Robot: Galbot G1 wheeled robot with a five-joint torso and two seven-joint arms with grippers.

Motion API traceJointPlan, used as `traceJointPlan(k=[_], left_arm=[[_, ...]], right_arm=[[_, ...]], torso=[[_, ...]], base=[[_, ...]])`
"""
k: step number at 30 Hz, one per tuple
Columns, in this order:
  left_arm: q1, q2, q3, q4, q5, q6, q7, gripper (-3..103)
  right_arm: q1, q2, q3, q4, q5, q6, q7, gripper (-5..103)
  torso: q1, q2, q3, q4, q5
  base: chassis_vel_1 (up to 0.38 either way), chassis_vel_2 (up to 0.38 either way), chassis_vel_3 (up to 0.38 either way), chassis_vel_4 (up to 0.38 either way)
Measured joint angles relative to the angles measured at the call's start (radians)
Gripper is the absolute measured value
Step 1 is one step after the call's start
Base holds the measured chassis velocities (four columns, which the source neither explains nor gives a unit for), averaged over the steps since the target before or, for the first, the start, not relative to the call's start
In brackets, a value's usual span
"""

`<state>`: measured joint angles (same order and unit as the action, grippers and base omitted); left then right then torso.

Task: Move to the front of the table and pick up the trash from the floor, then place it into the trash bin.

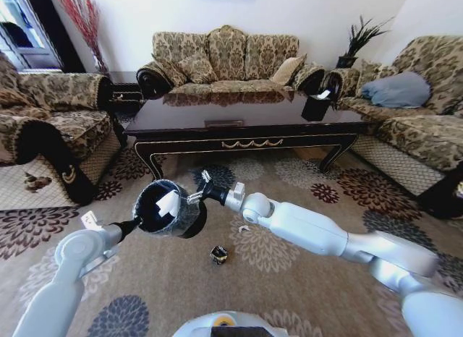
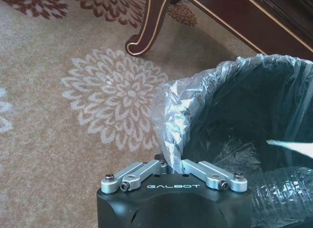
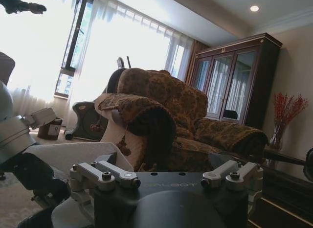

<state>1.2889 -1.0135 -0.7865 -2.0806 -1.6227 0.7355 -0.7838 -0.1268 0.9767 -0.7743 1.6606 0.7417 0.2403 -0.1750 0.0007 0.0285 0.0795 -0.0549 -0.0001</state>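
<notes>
My left gripper [image 2: 173, 165] is shut on the plastic-lined rim of the black trash bin [image 1: 165, 210], holding it tilted above the carpet. A white paper tissue [image 1: 168, 202] lies in the bin's mouth, and its white edge [image 2: 292, 147] shows inside the liner [image 2: 195, 98]. My right gripper [image 1: 205, 185] hovers at the bin's rim, open, nothing between its fingers; its linkage [image 3: 168, 175] stands spread. A dark lump of trash [image 1: 218, 254] lies on the carpet in front of me. The dark wood table [image 1: 246, 124] stands just beyond.
Patterned sofas [image 1: 224, 58] ring the table on three sides. A small black box with white tissue [image 1: 316, 105] sits on the tabletop's right end. A small white scrap [image 1: 244, 228] lies on the carpet under my right forearm. A carved table leg [image 2: 146, 34] is near the bin.
</notes>
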Motion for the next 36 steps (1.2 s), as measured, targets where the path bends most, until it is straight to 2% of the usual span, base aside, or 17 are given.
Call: traceJointPlan(k=[3,17,26,29,30,33,36], left_arm=[[-0.008,-0.006,0.001,-0.011,-0.002,0.0,0.0,0],[-0.006,-0.011,-0.005,-0.02,-0.002,0.0,-0.001,2],[-0.002,-0.002,-0.013,-0.022,-0.006,0.0,0.0,1],[0.004,0.001,-0.016,-0.023,-0.007,0.0,0.002,0],[0.004,0.001,-0.016,-0.023,-0.007,0.0,0.002,0],[0.011,0.001,-0.017,-0.023,-0.006,-0.001,0.002,0],[0.014,0.001,-0.017,-0.025,-0.005,-0.001,0.002,0]], right_arm=[[0.012,0.008,-0.036,-0.04,-0.119,0.02,-0.033,100],[0.065,0.052,-0.076,-0.142,-0.257,0.089,-0.093,100],[0.101,0.04,-0.049,-0.138,-0.312,0.143,-0.133,100],[0.113,0.041,-0.014,-0.152,-0.381,0.207,-0.182,100],[0.113,0.041,-0.014,-0.152,-0.381,0.207,-0.182,100],[0.134,0.04,0.002,-0.155,-0.392,0.253,-0.245,100],[0.142,0.036,0.009,-0.153,-0.402,0.263,-0.27,100]], torso=[[0.0,0.0,0.0,0.0001,0.0],[0.0,0.0,0.0,0.0001,0.0],[0.0,0.0,0.0,-0.0001,0.0],[0.0,0.0,0.0,-0.0001,0.0],[0.0,0.0,0.0,-0.0001,0.0],[0.0,0.0,0.0,0.0,0.0],[0.0,0.0,0.0,0.0,0.0001]], base=[[0.0,0.0,0.0,0.0],[0.0,0.0,0.0,0.0],[0.0,0.0,0.0,0.0],[0.0,0.0,0.0,0.0],[0.0,0.0,0.0,0.0],[0.0,0.0,0.0,0.0],[0.0,0.0,0.0,0.0]])
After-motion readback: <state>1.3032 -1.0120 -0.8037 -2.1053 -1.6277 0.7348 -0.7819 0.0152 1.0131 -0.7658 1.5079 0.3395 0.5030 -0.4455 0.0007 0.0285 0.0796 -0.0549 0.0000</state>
